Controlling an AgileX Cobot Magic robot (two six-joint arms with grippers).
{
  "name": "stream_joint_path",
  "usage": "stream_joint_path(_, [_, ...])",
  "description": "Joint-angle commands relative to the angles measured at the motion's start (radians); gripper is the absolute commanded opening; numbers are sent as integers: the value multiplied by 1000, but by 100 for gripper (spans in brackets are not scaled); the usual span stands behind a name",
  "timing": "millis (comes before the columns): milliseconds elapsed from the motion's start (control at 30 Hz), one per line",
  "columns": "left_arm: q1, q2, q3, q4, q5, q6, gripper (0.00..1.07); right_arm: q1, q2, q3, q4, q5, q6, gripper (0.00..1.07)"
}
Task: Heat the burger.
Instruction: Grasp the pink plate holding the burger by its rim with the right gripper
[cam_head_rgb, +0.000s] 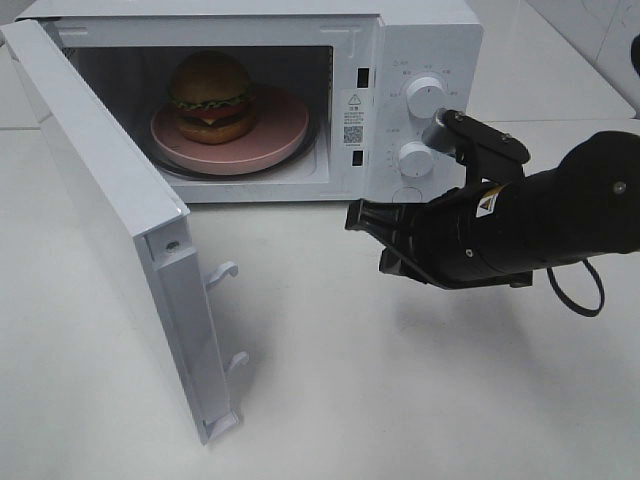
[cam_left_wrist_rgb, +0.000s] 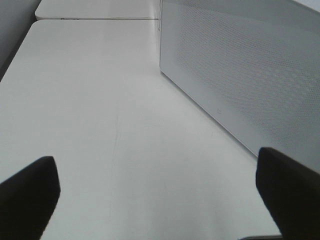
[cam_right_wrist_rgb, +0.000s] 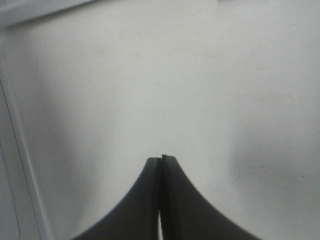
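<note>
Standing open on a white table (cam_head_rgb: 400, 400), the microwave (cam_head_rgb: 420, 60) holds a pink plate (cam_head_rgb: 282, 128) with the burger (cam_head_rgb: 210, 97) on it. In front of the microwave the right gripper (cam_head_rgb: 356, 216) hangs closed and empty; the left gripper (cam_left_wrist_rgb: 159, 194), near the microwave, gapes wide, holding nothing.

surface: white table (cam_head_rgb: 420, 400) | directly on it: white microwave (cam_head_rgb: 395, 130), at the back, door open

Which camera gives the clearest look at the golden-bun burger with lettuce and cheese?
Exterior high: the burger sits in full view on the round pink plate inside the open white microwave. Neither wrist view shows it at all.
</note>
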Motion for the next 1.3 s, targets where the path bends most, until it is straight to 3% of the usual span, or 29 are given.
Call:
stream_joint_path(33, [3,-16,4,-2,-12,-7,100,-5,-40,-2,-17,147,-230,0])
stream_joint_path(367, [3,-16,4,-2,-12,-7,100,-5,-56,-110,-33,532,-680,1])
stream_joint_path(533, [3,-16,4,-2,-12,-7,100,-5,-56,-178,-124,718,-1031,3])
stream_joint_path(633, [3,-16,4,-2,-12,-7,100,-5,-56,-186,-134,741,-1084,4])
stream_joint_path(700, [3,-16,4,-2,-12,-7,100,-5,-56,-222,-181,807,-1282,5])
stream_joint_path(1100, [3,-16,4,-2,-12,-7,100,-2,-56,-318,-203,788,-1738,8])
stream_joint_path(1300, [3,-16,4,-2,-12,-7,100,-2,-56,-365,-272,716,-1839,21])
